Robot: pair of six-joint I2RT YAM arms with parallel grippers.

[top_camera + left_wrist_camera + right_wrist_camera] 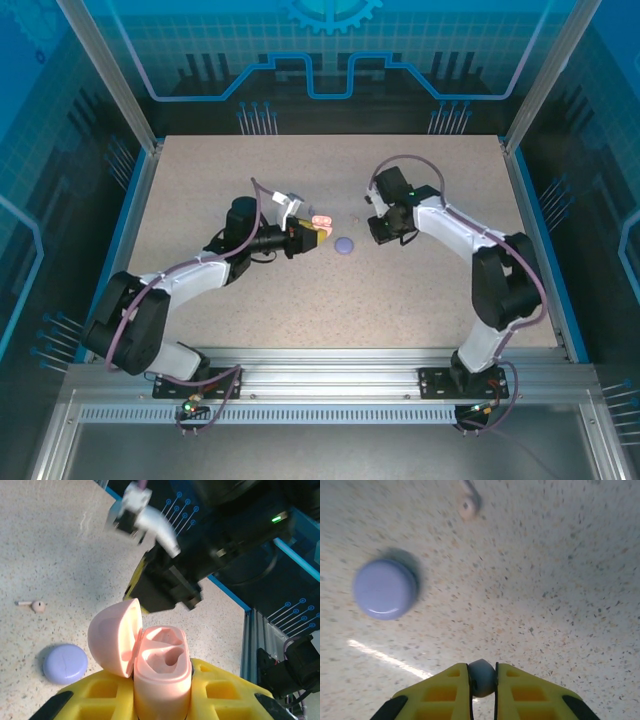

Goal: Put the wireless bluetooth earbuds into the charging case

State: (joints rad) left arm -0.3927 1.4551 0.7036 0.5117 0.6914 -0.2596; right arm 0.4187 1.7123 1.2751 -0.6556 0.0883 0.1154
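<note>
No bud is seated yet, we judge. Our left gripper (310,237), arm stretched over the table (430,300), is clamped on the pink case (162,682), whose lid (112,637) is open and whose sockets (167,655) are empty. The purple case (345,245) lies closed, with a pink bud (36,605) loose nearby. Our right gripper (482,680), tilted down, pinches what we take for a lilac bud (481,675).

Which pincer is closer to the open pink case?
Left. The left pincer is clamped on the open pink case; the right pincer is apart, off to its right, pinching a small pale earbud.
</note>
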